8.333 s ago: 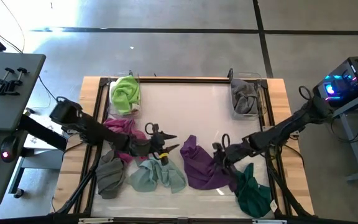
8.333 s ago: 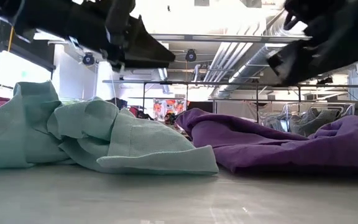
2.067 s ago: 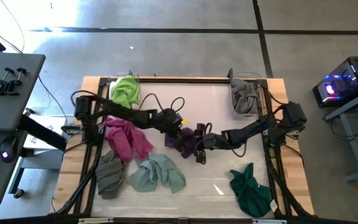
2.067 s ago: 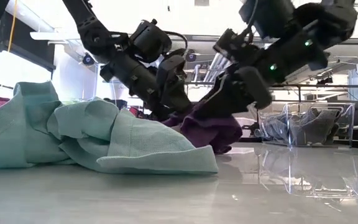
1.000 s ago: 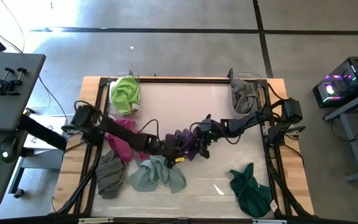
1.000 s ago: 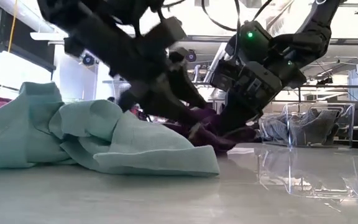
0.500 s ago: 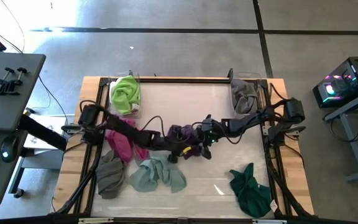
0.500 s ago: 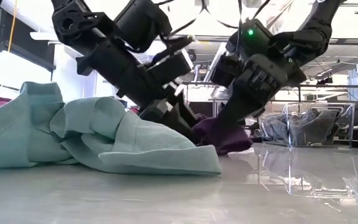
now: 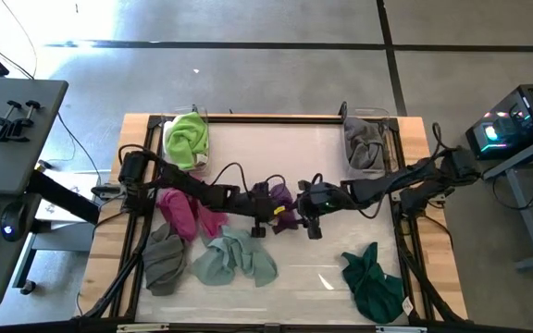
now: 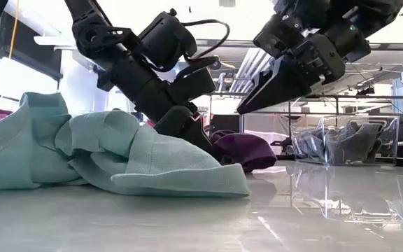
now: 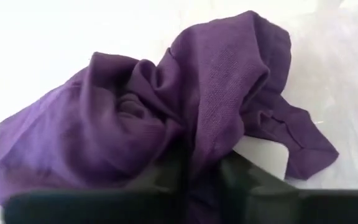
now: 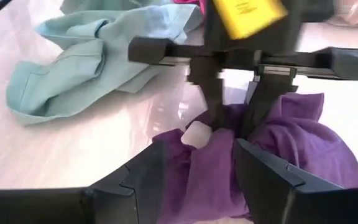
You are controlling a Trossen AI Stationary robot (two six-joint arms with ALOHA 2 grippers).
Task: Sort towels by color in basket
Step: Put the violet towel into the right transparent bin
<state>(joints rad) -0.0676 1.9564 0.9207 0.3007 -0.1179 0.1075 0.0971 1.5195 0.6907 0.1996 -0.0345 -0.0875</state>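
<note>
The purple towel lies bunched at the table's middle, also seen as the purple towel. My left gripper comes in from the left and is shut on it. My right gripper is open and raised above the towel's right side, as the right gripper shows in the low view. It touches nothing. The magenta towel, grey-brown towel, mint towel and dark green towel rest crumpled on the table. My left gripper pinches a raised fold of the purple towel between its two fingers. It comes slanting down from the table's left. The towel sits in a slack heap with its underside on the table.
A clear basket at the far left holds the lime green towel. Another basket at the far right holds the grey towel. The mint towel fills the low view's near left. Bare table lies between the mint and dark green towels.
My right gripper has lifted off the purple towel and drawn slightly toward the table's right. My left gripper has stayed down at the towel, shifting a little toward the far side. The towel has settled into a low heap on the table.
</note>
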